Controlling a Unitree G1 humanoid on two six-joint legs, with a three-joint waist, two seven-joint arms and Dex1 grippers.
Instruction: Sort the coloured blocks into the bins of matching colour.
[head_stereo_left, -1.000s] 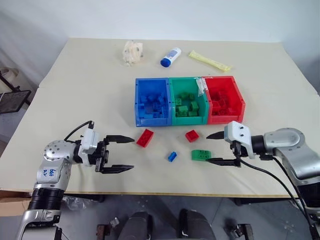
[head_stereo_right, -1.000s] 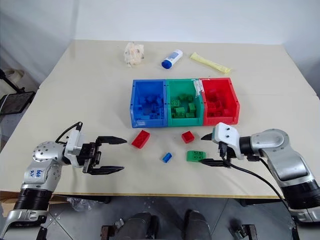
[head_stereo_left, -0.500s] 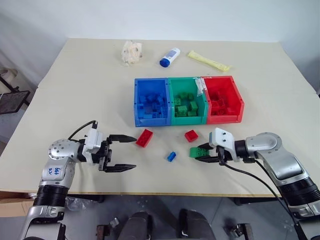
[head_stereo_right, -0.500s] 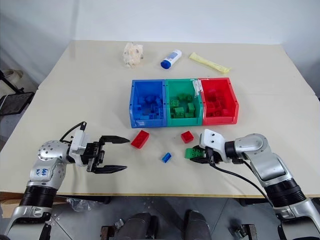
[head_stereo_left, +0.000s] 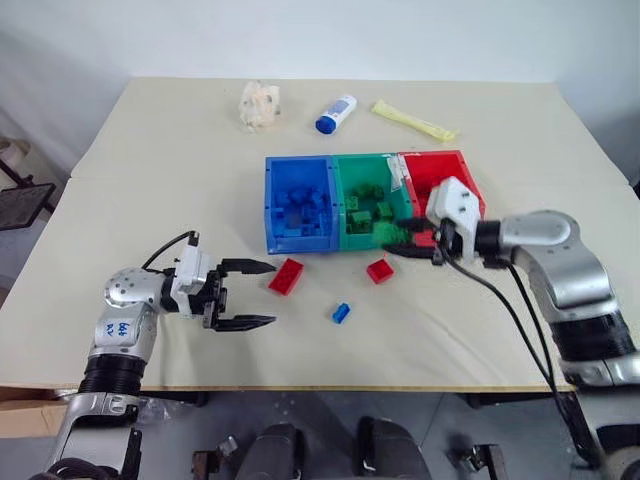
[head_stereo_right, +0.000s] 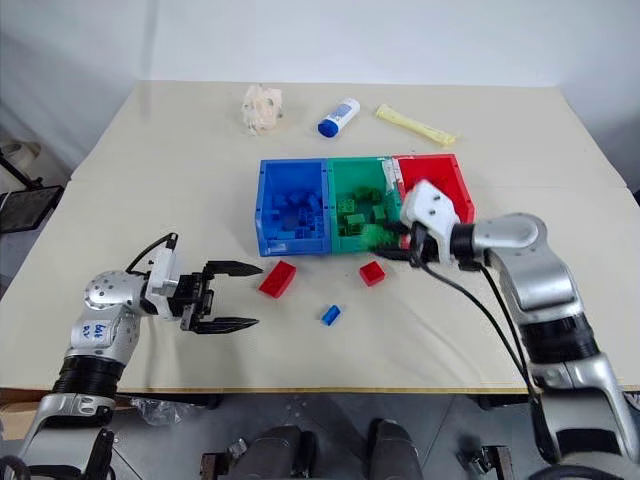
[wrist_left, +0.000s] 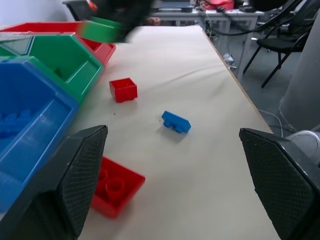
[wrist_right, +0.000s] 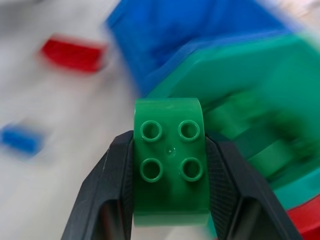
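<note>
**Right gripper lifts green block at front of the bins**

Right gripper (head_stereo_left: 408, 240) pinches a green block (wrist_right: 170, 165) between its two black fingers, holding it above the table at the front edge of the green bin (head_stereo_left: 352, 236); the wrist view shows four studs on the block's face, with the fingers pressed against both sides. Left gripper (head_stereo_left: 252, 294) hovers low over the cream table (head_stereo_left: 160, 190) with its fingers spread wide and nothing between them, pointing toward a flat red block (head_stereo_left: 287, 275) that lies just beside its upper fingertip. A smaller red block (head_stereo_left: 379, 270) sits on the table just in front of the green bin, below the right gripper, and a tiny blue block (head_stereo_left: 341, 313) lies nearer the table's front edge, between the two arms. Joined in a row, the blue bin (head_stereo_left: 274, 215), the green bin and the red bin (head_stereo_left: 470, 190) each hold blocks of their own colour. Behind them, well apart, lie a crumpled wrapper (head_stereo_left: 260, 103), a white bottle with a blue cap (head_stereo_left: 335, 113) and a yellow packet (head_stereo_left: 415, 121).
</note>
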